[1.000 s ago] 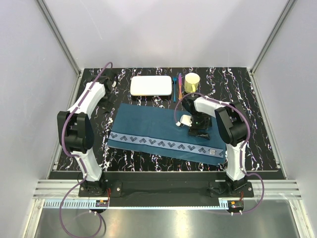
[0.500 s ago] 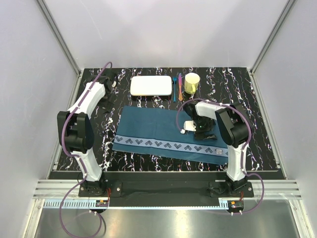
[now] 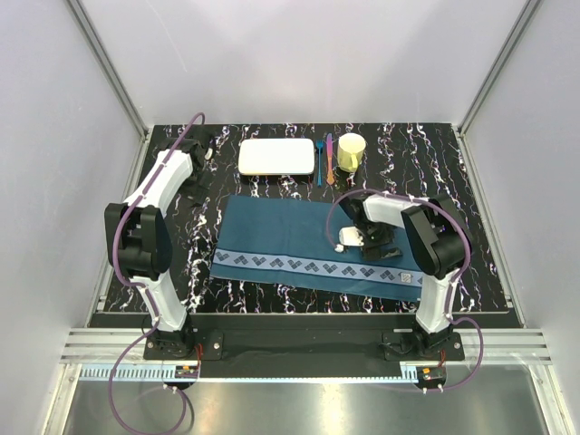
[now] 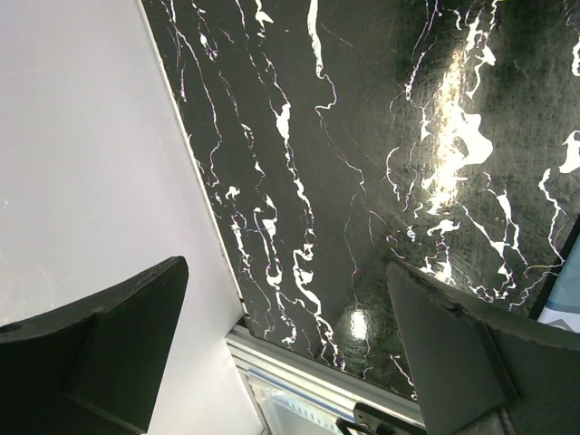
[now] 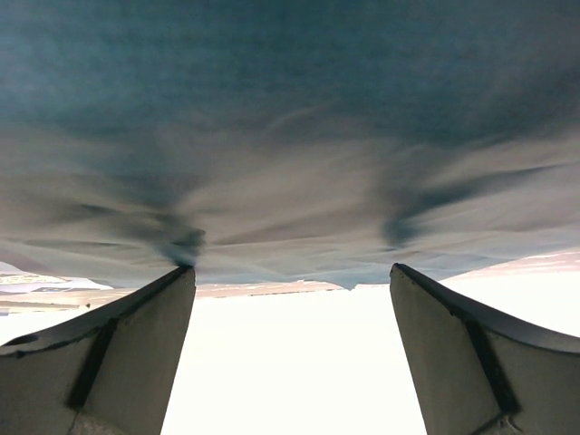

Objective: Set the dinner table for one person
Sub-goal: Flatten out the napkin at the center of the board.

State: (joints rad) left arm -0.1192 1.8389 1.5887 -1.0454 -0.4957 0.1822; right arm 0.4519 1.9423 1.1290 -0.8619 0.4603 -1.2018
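Dinner table (image 3: 453, 181): black marbled top that fills the cell floor ahead of both arm bases, with white walls on three sides.

Teal placemat (image 3: 290, 236) lies flat on it at centre-near, slightly skewed so the right end sits closer to the bases. The patterned band runs along its near edge.

All on bare tabletop at the far edge, clear of the mat:
- white rectangular plate (image 3: 276, 157)
- blue utensil (image 3: 319, 161) and orange utensil (image 3: 329, 149), just right of the plate and side by side
- yellow cup (image 3: 351, 151), upright, just right of the utensils

Left gripper (image 3: 201, 149) is parked over the far-left corner, near the wall (image 4: 82, 181). Its wrist cam shows the fingers (image 4: 118, 353) spread wide over bare marble (image 4: 362, 136), holding nothing.

Right gripper (image 3: 362, 240) is low over the right part of the mat. Its wrist cam has the fingers (image 5: 136, 335) wide apart with nothing clamped between them. The cloth (image 5: 290, 109) fills the upper frame, very close and blurred, with a dark pucker at each tip. The tips are probably resting on the fabric, but I can't confirm contact. The lower half of that view is blown out white.
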